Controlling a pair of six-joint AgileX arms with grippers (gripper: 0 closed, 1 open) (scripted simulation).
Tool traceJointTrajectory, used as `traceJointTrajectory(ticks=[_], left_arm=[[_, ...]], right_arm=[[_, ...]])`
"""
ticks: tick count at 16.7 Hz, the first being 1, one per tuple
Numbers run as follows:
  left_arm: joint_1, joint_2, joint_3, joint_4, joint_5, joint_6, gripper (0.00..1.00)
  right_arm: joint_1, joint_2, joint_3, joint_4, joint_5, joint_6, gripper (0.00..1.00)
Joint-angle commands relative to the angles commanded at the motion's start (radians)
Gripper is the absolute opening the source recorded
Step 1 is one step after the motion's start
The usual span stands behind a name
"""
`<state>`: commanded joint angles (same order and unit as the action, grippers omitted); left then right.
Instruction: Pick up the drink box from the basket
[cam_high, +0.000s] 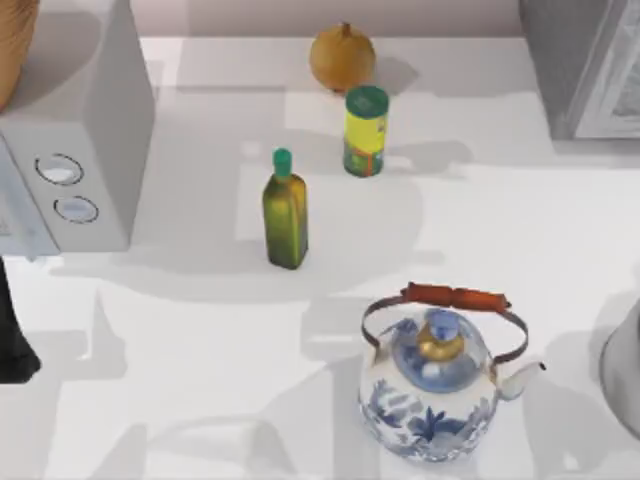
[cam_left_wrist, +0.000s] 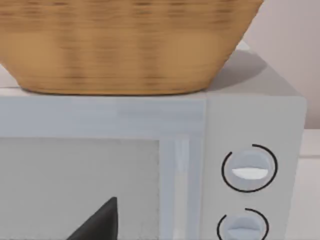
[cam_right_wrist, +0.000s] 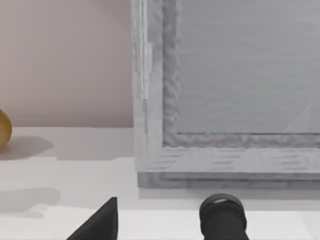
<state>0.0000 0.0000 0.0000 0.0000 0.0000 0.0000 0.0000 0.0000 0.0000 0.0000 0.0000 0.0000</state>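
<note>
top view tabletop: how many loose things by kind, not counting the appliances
Bottles: 1, the olive-green bottle
Cans: 1, the yellow-green can
Onion-like balls: 1, the tan-orange ball
Kettles: 1, the blue-and-white kettle
Total: 4

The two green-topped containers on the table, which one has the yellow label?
The can, standing in front of the onion-like ball. Its body is bright yellow under a dark green lid; the olive-green bottle, nearer the teapot, is plain.
</note>
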Motion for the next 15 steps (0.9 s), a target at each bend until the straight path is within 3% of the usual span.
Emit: traceJointTrajectory(ticks=[6, 15], left_arm=[[0.025, 0.099, 0.043, 0.025, 0.020, -0.002, 1.00], [0.149, 0.637, 0.389, 0.237, 0.141, 0.012, 1.00]], right_arm=[[0.000, 0.000, 0.000, 0.000, 0.000, 0.000, 1.00], [0.000, 0.000, 0.000, 0.000, 0.000, 0.000, 1.00]])
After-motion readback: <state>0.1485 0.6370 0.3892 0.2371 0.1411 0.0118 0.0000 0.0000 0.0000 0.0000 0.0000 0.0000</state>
